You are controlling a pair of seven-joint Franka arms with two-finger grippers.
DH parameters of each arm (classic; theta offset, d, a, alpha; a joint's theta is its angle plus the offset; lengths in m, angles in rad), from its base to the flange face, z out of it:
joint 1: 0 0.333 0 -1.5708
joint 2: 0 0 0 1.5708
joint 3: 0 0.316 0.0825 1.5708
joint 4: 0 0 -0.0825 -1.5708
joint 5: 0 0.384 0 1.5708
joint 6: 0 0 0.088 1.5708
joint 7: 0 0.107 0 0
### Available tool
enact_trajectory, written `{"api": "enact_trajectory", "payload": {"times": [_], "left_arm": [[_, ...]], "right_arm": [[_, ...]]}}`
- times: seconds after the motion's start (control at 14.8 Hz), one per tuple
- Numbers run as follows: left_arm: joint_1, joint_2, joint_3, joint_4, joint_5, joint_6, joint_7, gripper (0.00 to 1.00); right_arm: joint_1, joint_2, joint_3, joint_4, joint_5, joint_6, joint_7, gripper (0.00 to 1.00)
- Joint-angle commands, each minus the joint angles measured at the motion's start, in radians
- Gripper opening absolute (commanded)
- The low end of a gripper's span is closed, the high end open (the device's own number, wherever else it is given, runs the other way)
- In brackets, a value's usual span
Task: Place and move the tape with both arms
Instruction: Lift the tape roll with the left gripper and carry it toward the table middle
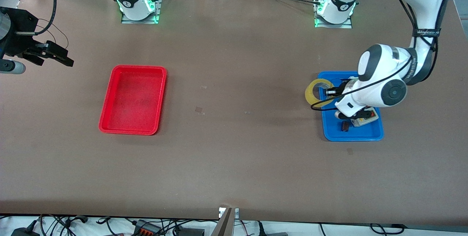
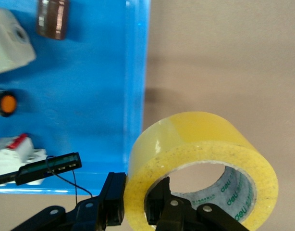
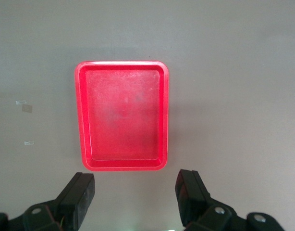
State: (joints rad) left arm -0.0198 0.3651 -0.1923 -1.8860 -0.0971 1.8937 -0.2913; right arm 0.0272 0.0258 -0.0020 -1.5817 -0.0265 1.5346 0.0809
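Note:
The yellow tape roll is held in the air by my left gripper, over the blue tray's edge that faces the table's middle. In the left wrist view the left gripper is shut on the tape's wall, with one finger outside the ring and one inside the hole. The tape hangs over the brown table just beside the tray's rim. My right gripper waits high up at the right arm's end of the table. In the right wrist view it is open and empty, over the table beside the red tray.
The blue tray holds a grey switch box and a small brown block. The left wrist view also shows an orange-capped part and a white and red part. The red tray is empty.

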Motion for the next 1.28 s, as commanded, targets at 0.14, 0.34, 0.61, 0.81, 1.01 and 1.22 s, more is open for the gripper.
{"api": "enact_trajectory", "payload": {"times": [0.14,0.34,0.61,0.81,1.01,1.22], "left_arm": [[-0.133,0.038,-0.004,0.018,-0.012,0.070,-0.205,0.16],[-0.227,0.122,-0.002,0.100,-0.012,0.091,-0.342,0.16],[-0.330,0.190,-0.004,0.209,-0.018,0.091,-0.483,0.16],[-0.416,0.245,-0.002,0.292,-0.049,0.093,-0.564,0.16],[-0.482,0.320,-0.004,0.372,-0.052,0.094,-0.647,0.17],[-0.528,0.392,-0.004,0.474,-0.056,0.094,-0.704,0.17]], "right_arm": [[-0.007,-0.001,0.000,0.009,0.008,0.007,-0.012,0.99],[-0.009,-0.001,0.000,0.009,0.008,0.007,-0.012,0.99],[-0.007,0.000,0.000,0.006,0.010,0.007,-0.012,0.99],[-0.007,0.005,0.000,0.006,0.008,0.007,-0.012,0.99],[-0.007,0.005,0.000,0.006,0.010,0.006,-0.012,0.99],[-0.007,0.008,0.000,0.006,0.008,0.007,-0.012,0.99]]}}
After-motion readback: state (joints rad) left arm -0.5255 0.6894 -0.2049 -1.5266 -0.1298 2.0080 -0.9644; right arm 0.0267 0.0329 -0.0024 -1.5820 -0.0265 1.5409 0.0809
